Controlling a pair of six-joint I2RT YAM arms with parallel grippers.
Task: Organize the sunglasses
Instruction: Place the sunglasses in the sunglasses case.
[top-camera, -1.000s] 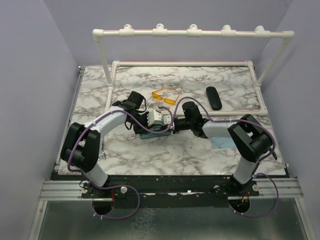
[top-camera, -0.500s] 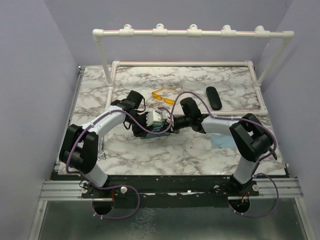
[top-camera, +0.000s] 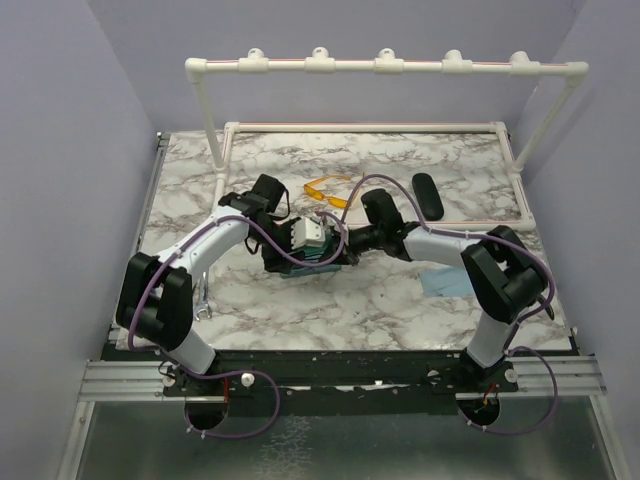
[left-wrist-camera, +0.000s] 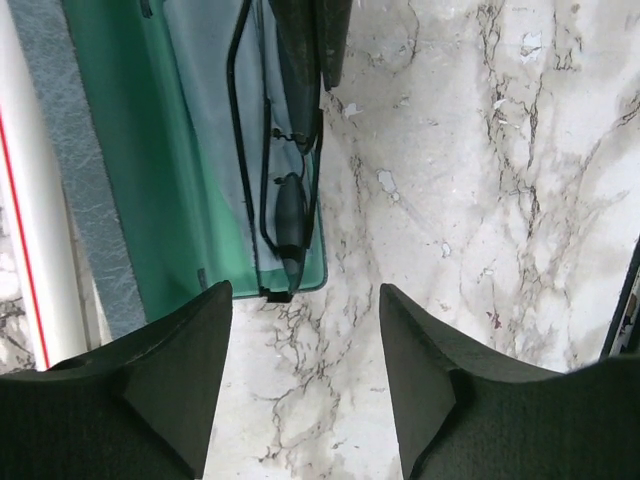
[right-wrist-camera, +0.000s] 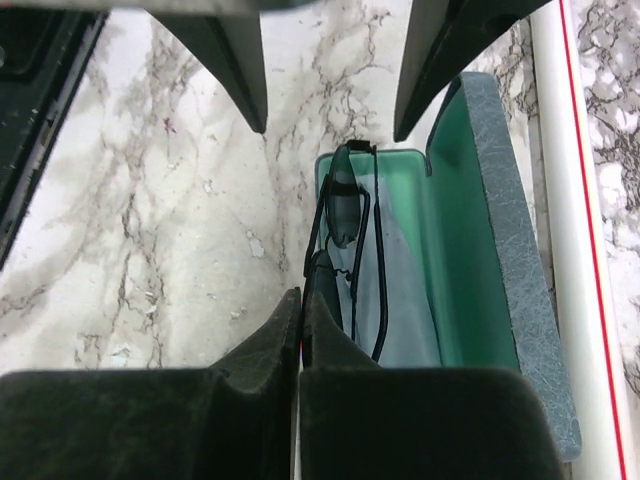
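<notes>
Overlapping sunglasses (right-wrist-camera: 345, 215) in case (right-wrist-camera: 500, 250): right gripper (right-wrist-camera: 300, 310)

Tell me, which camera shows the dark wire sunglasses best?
The right wrist view: the dark sunglasses lie in the open green-lined case. The left wrist view crops them at the top; from above they cannot be seen.

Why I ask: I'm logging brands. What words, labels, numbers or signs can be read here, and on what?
None: no view shows readable text.
Open case: plain green lining, no print visible.
Dark wire sunglasses: no marking visible.
Yellow-orange sunglasses and black oval case: too small to tell.
White pipe: only a red stripe, no lettering.
</notes>
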